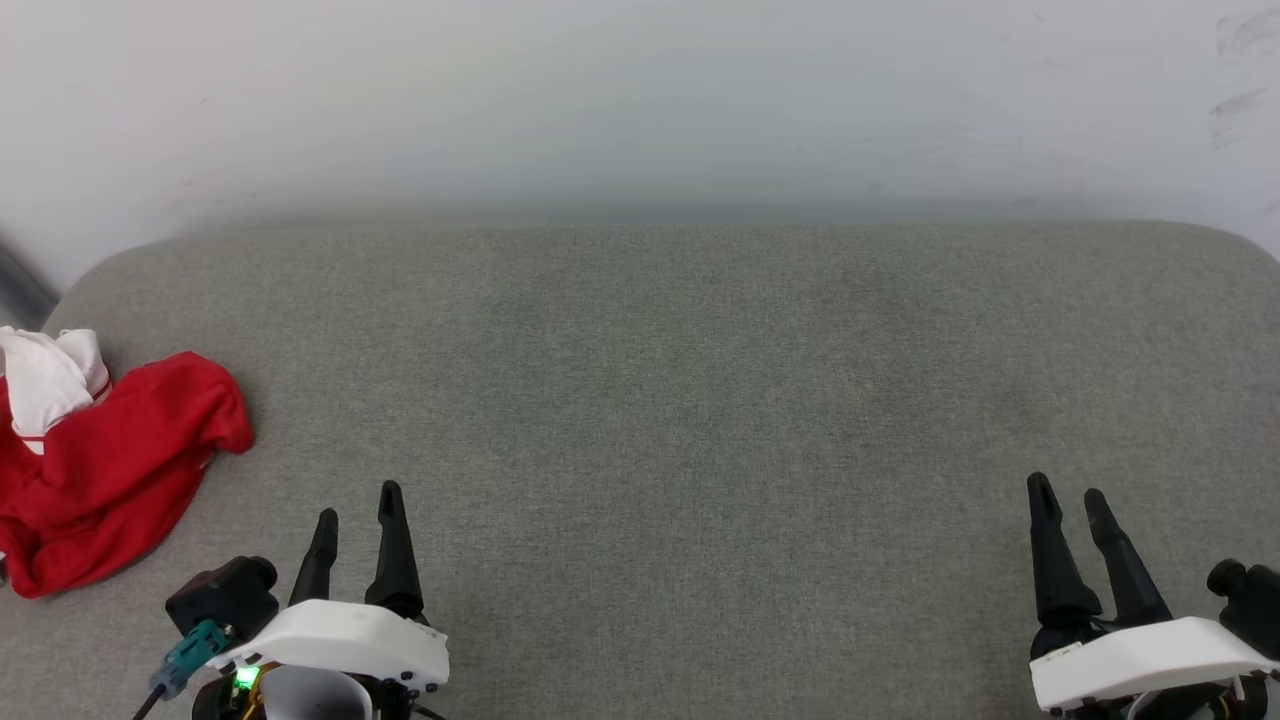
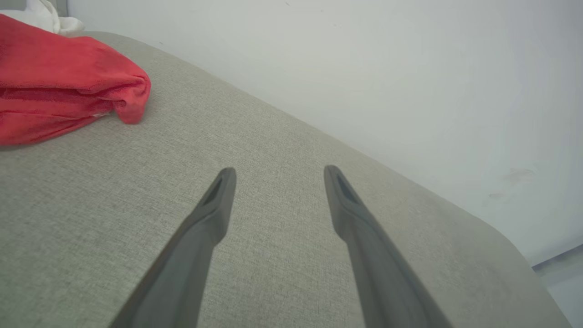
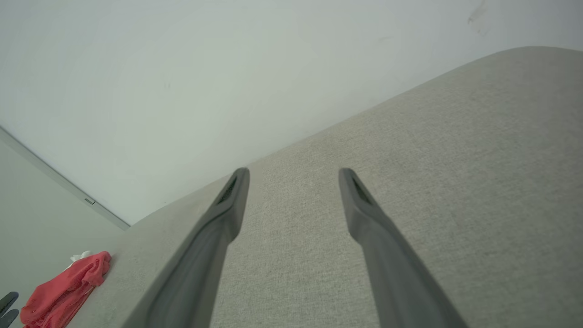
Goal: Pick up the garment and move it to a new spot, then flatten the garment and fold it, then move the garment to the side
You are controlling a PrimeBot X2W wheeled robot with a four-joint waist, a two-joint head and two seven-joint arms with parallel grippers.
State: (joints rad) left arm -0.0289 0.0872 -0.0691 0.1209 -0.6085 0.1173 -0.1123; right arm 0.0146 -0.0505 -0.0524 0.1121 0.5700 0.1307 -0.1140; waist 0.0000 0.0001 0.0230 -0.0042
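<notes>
The garment [image 1: 110,465] lies crumpled at the far left of the grey fabric surface [image 1: 680,400], red with a white sleeve bunched at its top. It also appears at the upper left of the left wrist view as a red heap [image 2: 63,86], and small at the lower left of the right wrist view [image 3: 63,294]. My left gripper [image 1: 358,502] hovers open near the front edge, just right of the garment and apart from it. My right gripper [image 1: 1066,490] stands open at the front right, far from the cloth. Nothing sits between either pair of fingers.
A pale wall [image 1: 640,100] rises directly behind the surface's rounded back edge. The padded surface stretches wide between the two grippers. At the far left edge a dark strip [image 1: 20,280] shows beside the surface's corner.
</notes>
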